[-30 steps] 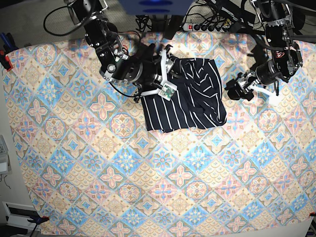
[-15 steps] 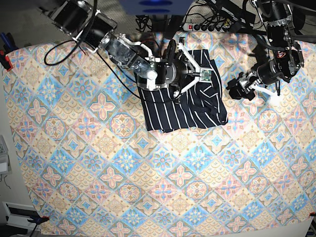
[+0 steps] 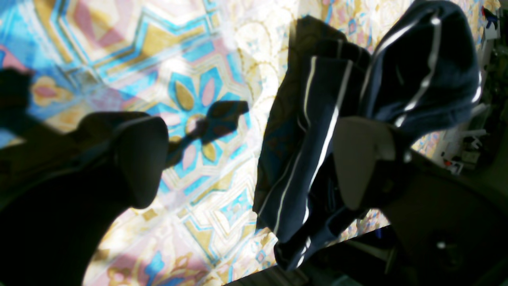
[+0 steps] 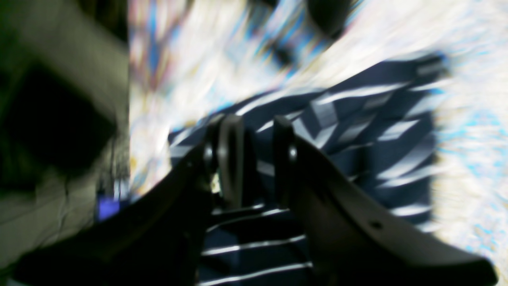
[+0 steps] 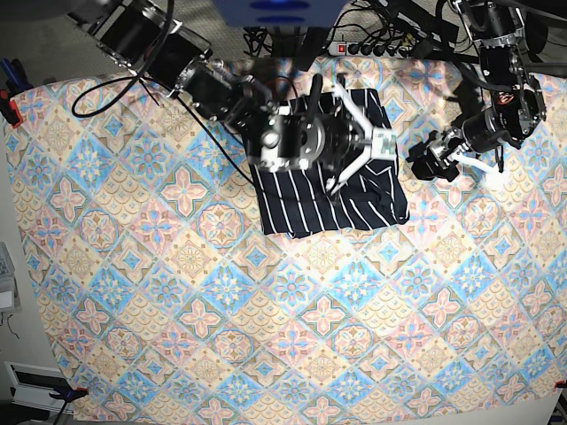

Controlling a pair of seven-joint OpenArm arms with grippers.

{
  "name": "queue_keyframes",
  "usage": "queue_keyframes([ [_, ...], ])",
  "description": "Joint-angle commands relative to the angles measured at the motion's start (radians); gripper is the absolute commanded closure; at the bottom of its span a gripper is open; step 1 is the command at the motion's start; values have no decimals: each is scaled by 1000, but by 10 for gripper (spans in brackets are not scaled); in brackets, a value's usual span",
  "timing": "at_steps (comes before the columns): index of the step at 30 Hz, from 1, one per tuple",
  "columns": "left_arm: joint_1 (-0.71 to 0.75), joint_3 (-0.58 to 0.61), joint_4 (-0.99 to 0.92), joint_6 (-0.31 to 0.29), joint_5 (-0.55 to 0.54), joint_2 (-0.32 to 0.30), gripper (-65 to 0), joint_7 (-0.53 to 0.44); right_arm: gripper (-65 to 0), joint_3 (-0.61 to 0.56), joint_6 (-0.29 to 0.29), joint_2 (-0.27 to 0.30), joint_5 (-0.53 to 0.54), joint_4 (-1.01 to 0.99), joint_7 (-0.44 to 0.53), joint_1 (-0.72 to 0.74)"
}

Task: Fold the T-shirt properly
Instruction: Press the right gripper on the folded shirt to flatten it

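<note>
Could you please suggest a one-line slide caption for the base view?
Right end effector reaches over the folded striped T-shirt on the patterned tablecloth, while the left end effector waits open beside it.

— What sort of place does this look like?
— A robotics lab or test bench. A work table is covered by a pastel tile-patterned tablecloth (image 5: 177,292), held at the corners by clamps (image 5: 9,106).
— Anything else pointing that way?
— Behind the table's far edge lies a power strip (image 5: 372,49) amid loose black cables (image 5: 97,35), and two black robot arms are mounted there. The floor beyond looks like grey carpet.
</note>
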Motion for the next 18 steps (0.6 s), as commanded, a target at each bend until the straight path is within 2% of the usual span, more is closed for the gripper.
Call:
queue_keyframes([
  [1, -5, -2, 20, -6, -16, -15, -650, -5, -128, 41, -8, 3, -7, 17, 6, 19],
  [5, 11, 0, 20, -7, -14, -17, -650, -3, -128, 118, -8, 16, -4, -9, 49, 46],
  [9, 17, 48, 20, -10, -8, -66, -640, -3, -127, 124, -8, 15, -6, -123, 76, 95],
  [12, 23, 94, 20, -13, -10, -92, -478, -5, -127, 125, -8, 10, -7, -199, 90, 116],
  [15, 40, 143, 20, -13, -8, -94, -292, -5, -127, 125, -8, 9, -7, -262, 152, 142],
  [17, 46, 169, 20, -13, -10, -115, -233, -5, -127, 118, -8, -16, -7, -316, 170, 164],
  [18, 47, 184, 20, -13, -8, -118, -236, -5, -127, 118, -8, -39, -7, -354, 172, 170],
])
